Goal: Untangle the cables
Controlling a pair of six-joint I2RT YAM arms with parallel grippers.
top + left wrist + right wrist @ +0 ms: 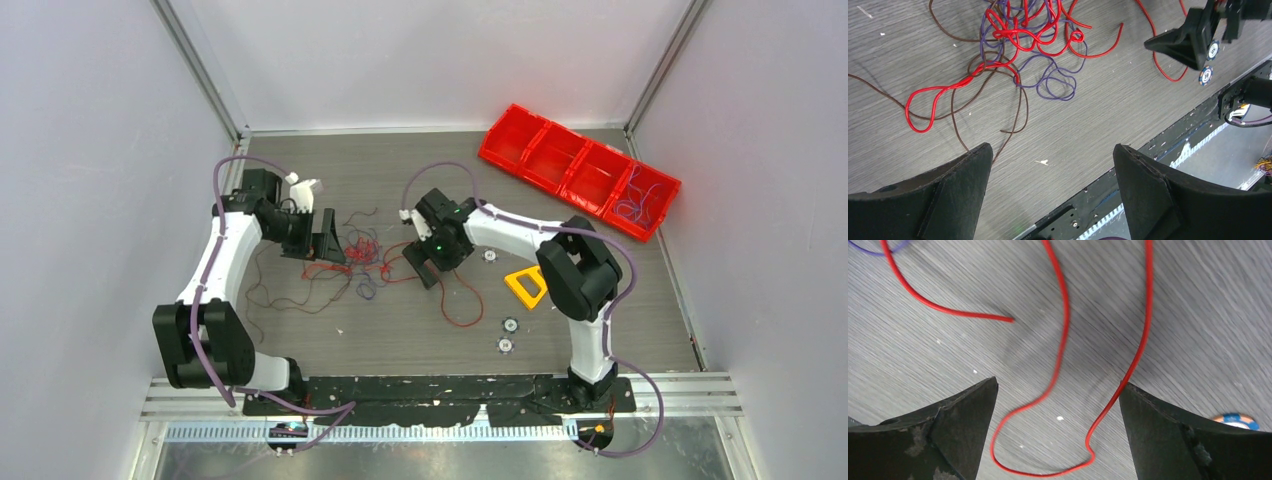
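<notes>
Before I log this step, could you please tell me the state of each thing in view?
Thin red, purple and brown cables: knotted in one tangled clump.
Left gripper: open, empty, just short of the clump.
Right gripper: open, empty, over a loose red strand.
Red plastic divided bin: right end compartment holds thin wires, the others look empty.

The desk [400, 330] has a grey wood-grain top, scuffed with small white flecks. The cables [362, 252], red, purple and brown, lie in a knotted clump near its centre, with loose strands trailing to both sides. A red tray [574, 165] with four compartments sits angled at the far right, and its right-end compartment holds more wires [640, 205]. A yellow triangular frame [526, 286] lies flat on the desk. Three small round discs [510, 324] lie near the frame.
</notes>
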